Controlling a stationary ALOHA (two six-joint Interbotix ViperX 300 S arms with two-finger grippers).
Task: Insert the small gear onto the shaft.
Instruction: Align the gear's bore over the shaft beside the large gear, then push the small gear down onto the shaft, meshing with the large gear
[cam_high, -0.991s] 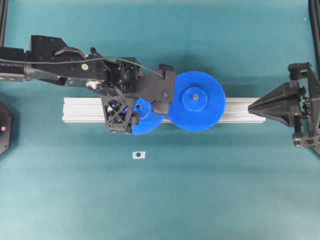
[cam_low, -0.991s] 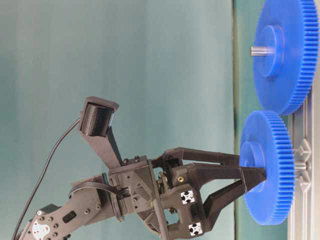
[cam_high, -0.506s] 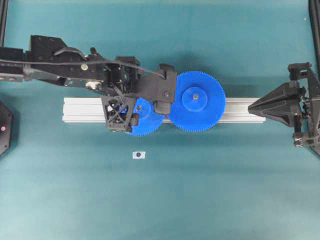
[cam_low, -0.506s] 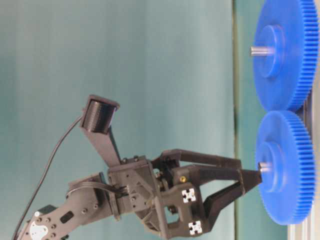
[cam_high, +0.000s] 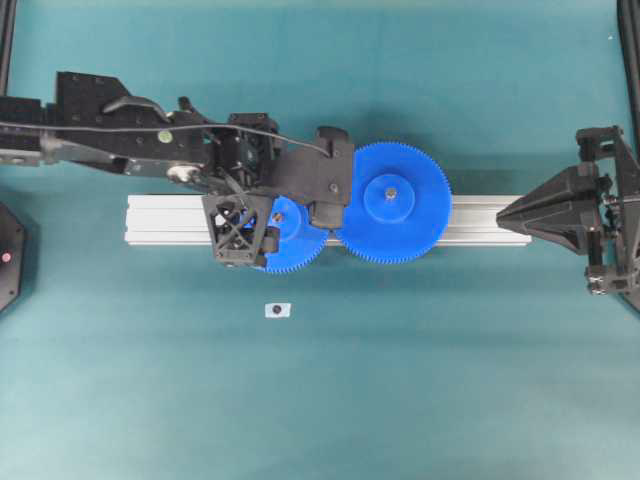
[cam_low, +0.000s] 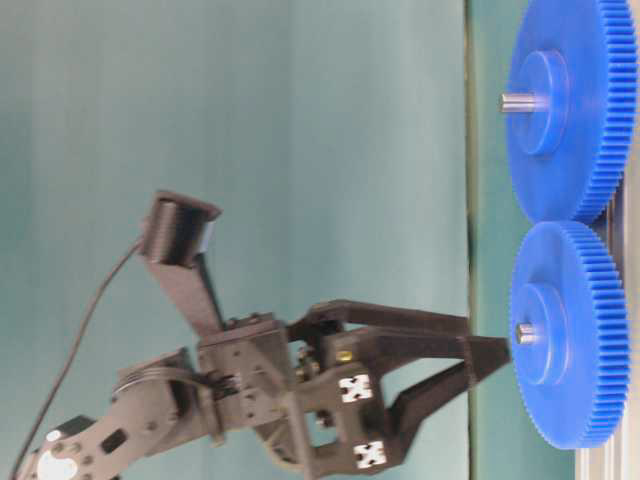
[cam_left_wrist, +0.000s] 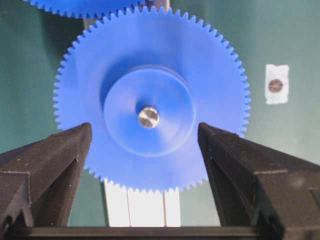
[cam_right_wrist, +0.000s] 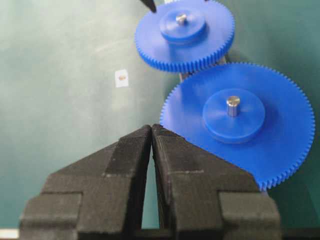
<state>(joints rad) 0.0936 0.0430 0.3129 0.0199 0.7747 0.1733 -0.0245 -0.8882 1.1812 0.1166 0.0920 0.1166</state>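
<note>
**Small gear seated on the shaft, left gripper spread and off it**

Look at your left wrist view: the small gear (cam_left_wrist: 150, 100) sits face-on, with the silvery tip of the shaft (cam_left_wrist: 148, 117) showing through the centre of its raised hub. Your left gripper (cam_left_wrist: 145, 150) has its jaws spread wide, one black finger on each side of the hub, and neither finger touches the blue plastic; it holds nothing.

From table level, the small gear (cam_low: 560, 335) lies flat against the aluminium rail (cam_low: 610, 465), the shaft end (cam_low: 523, 333) poking just out of the hub. The left gripper's fingertips (cam_low: 490, 350) stand just short of the gear face, with a thin gap between them and the pin.

In the overhead view, the small gear (cam_high: 295, 240) sits on the rail (cam_high: 170, 222), half hidden under the left arm, its teeth meeting those of the larger gear (cam_high: 395, 203) beside it. A small white tag (cam_high: 277, 310) lies on the table (cam_high: 400, 380) below the rail.

Your right gripper (cam_right_wrist: 151, 137) has its fingers pressed together with nothing between them, parked well apart from both gears at the right end of the rail.
</note>
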